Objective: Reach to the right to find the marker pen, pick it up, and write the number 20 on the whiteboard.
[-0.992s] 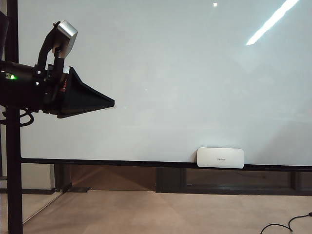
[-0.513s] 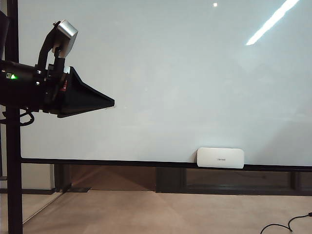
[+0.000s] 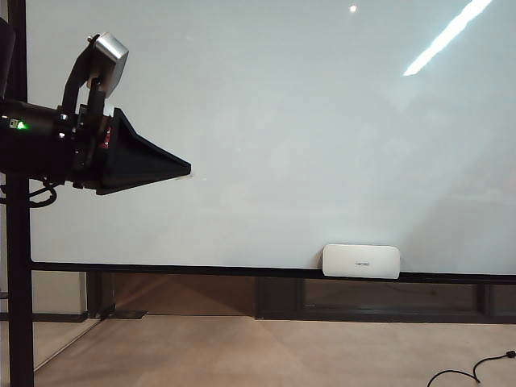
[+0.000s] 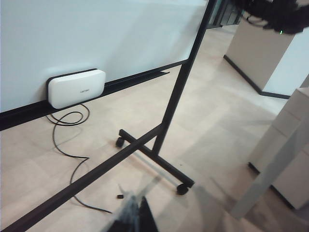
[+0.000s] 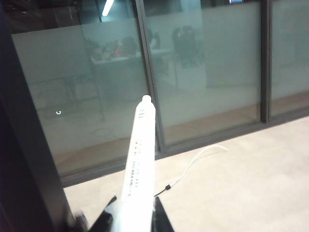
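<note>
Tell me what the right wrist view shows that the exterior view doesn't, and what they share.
Right wrist only: the right claw shut on a white marker pen, with frosted glass partitions behind.
Exterior only: the whiteboard, bare of writing, the white box on its ledge, and the left claw in front of the board.
Both: beige floor.

A pale beige floor (image 3: 266, 355) runs under everything, with a loose black cable (image 4: 67, 140) snaking across it and another cable end (image 3: 468, 371) near the floor's right edge in the exterior view. Frosted glass partition panels (image 5: 217, 67) in dark frames (image 5: 149, 77) line one side of the room, with a dim desk and chairs showing behind them. A light-coloured cabinet (image 4: 289, 159) stands on the floor, and ceiling strip lights show as bright streaks.
</note>
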You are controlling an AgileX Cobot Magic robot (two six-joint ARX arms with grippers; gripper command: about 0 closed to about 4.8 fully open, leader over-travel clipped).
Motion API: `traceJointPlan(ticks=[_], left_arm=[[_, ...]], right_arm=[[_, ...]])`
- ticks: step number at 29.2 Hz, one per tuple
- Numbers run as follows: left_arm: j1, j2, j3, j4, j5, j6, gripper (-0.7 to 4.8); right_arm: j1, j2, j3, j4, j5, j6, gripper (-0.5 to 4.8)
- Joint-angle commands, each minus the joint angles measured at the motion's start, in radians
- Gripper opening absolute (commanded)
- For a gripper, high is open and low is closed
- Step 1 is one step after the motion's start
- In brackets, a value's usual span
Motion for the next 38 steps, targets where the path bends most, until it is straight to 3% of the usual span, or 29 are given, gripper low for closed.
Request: traceJointPlan(ticks=[1, 6, 11, 17, 22, 25, 28, 34, 38], left_arm=[[-0.001, -0.010, 0.004, 0.059, 0.021, -0.050, -0.05], [-0.001, -0.055, 0.004, 0.069, 0.021, -0.084, -0.05], [-0.001, -0.150, 0.004, 0.062, 0.021, -0.111, -0.05], [0.000, -0.246, 0.004, -0.059, 0.008, -0.111, -0.05], [0.000, -0.297, 0.003, -0.156, -0.105, -0.073, -0.05], [0.000, -0.308, 0.005, -0.149, -0.236, -0.012, -0.05], [0.000, -0.308, 0.021, -0.143, -0.316, -0.014, -0.05], [0.000, -0.325, 0.093, -0.107, -0.303, -0.009, -0.05], [0.000, -0.363, 0.143, -0.103, -0.303, -0.010, -0.05]], right_arm=[[0.003, -0.078, 0.004, -0.152, 0.066, -0.005, -0.02], [0.003, -0.192, 0.004, -0.283, 0.091, -0.007, -0.02], [0.003, -0.349, 0.004, -0.448, 0.199, -0.052, -0.02], [0.006, -0.515, 0.004, -0.660, 0.230, -0.085, -0.02], [0.010, -0.659, 0.005, -0.732, 0.267, -0.058, -0.02], [0.010, -0.754, 0.005, -0.783, 0.264, -0.034, -0.02], [0.010, -0.832, 0.005, -0.853, 0.254, -0.004, -0.02], [0.048, -0.958, 0.005, -0.929, 0.219, 0.046, -0.02], [0.122, -1.020, 0.005, -0.954, 0.217, 0.057, -0.02]])
